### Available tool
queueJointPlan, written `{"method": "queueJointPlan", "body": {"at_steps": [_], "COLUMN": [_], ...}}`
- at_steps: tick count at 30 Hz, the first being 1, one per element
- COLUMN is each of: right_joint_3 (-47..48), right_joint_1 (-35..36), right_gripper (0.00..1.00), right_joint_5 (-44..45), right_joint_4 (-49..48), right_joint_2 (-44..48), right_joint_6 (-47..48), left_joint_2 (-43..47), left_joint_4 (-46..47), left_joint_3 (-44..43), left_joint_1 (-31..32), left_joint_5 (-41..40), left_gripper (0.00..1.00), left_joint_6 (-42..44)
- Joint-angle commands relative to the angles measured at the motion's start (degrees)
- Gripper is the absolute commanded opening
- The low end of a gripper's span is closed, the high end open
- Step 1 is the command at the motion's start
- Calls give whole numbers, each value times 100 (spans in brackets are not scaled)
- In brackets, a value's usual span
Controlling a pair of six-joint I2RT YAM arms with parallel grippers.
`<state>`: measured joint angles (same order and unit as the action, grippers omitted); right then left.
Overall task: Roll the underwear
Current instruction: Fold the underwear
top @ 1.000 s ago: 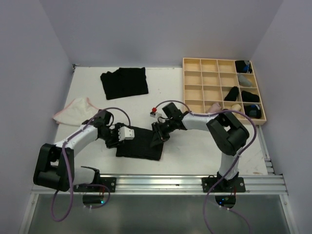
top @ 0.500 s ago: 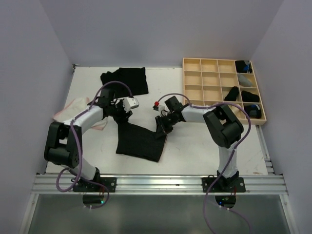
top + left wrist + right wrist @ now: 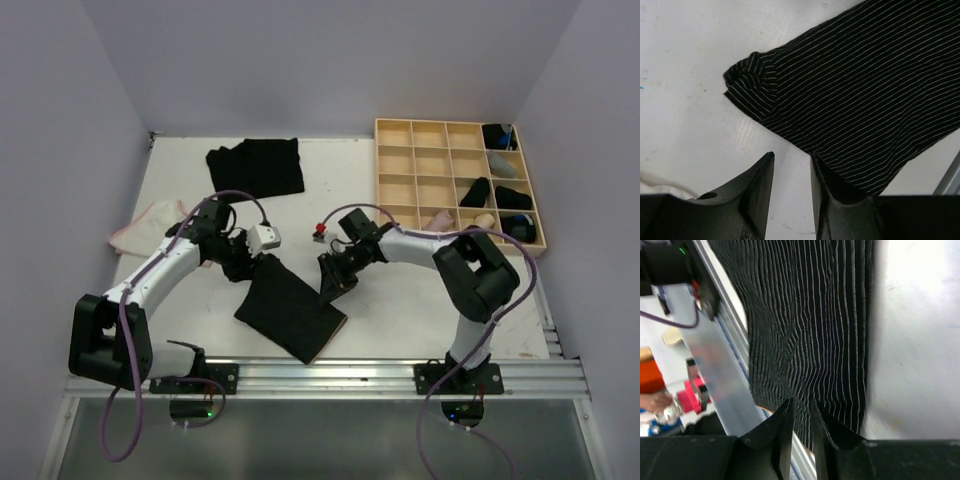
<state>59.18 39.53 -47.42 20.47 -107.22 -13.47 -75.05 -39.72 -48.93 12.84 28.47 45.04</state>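
My left gripper (image 3: pixel 791 156) stood parted and empty at the far corner of the black pinstriped cloth brief (image 3: pixel 290 310), which lay flat mid-table, stretching nearward. Whether my right gripper (image 3: pixel 801 403) held it, I couldn't tell.

Soft, even overhead light in the top view, white counter (image 3: pixel 420 300) bright with only faint shadows, right wrist view washed out by glare at upper right (detail lost there), left hand (image 3: pixel 791 156) dark and slightly soft at the bottom edge, underwear (image 3: pixel 865 90) stripes crisp
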Motion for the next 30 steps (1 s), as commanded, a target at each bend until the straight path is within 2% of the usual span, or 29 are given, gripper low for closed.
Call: {"method": "queueJointPlan", "body": {"at_steps": [1, 3, 5, 7, 11, 14, 18, 22, 25, 27, 30], "right_joint_3": [445, 691, 1051, 1288, 1254, 1105, 903, 736, 709, 718, 709], "right_joint_1": [-725, -1356, -1657, -1974, -2344, -2529, -2661, -2722, -2766, -2827, -2994], "right_gripper": [27, 29, 32, 35, 41, 42, 42, 42, 42, 42, 42], "right_joint_5": [-59, 13, 267, 373, 646, 699, 480, 295, 242, 216, 93], "right_joint_4": [88, 194, 439, 712, 818, 818, 757, 546, 520, 520, 563], "right_joint_2": [894, 1071, 1326, 1571, 1888, 1977, 1986, 2029, 2030, 2021, 2038], "right_joint_6": [-330, -550, -333, -156, -24, -15, 38, 38, 117, 213, 362], "left_joint_2": [-36, -45, -202, -457, -1589, -2003, -2347, -2594, -2857, -3059, -3104], "left_joint_4": [-220, -351, -544, -913, -1406, -1328, -1187, -994, -625, -300, 288], "left_joint_3": [-168, -388, -810, -1223, -1699, -1752, -1778, -1743, -1621, -1585, -1454], "left_joint_1": [271, 657, 1096, 1387, 1783, 1976, 2414, 2653, 2715, 2741, 2750], "left_joint_5": [-112, -428, -526, -684, -1343, -1519, -2150, -2591, -3084, -3354, -3541], "left_gripper": [38, 40, 47, 59, 57, 57, 66, 66, 64, 64, 63], "left_joint_6": [-749, -1283, -1558, -1708, -2409, -2980, -3807, -4433, -4311, -3811, -2582]}}
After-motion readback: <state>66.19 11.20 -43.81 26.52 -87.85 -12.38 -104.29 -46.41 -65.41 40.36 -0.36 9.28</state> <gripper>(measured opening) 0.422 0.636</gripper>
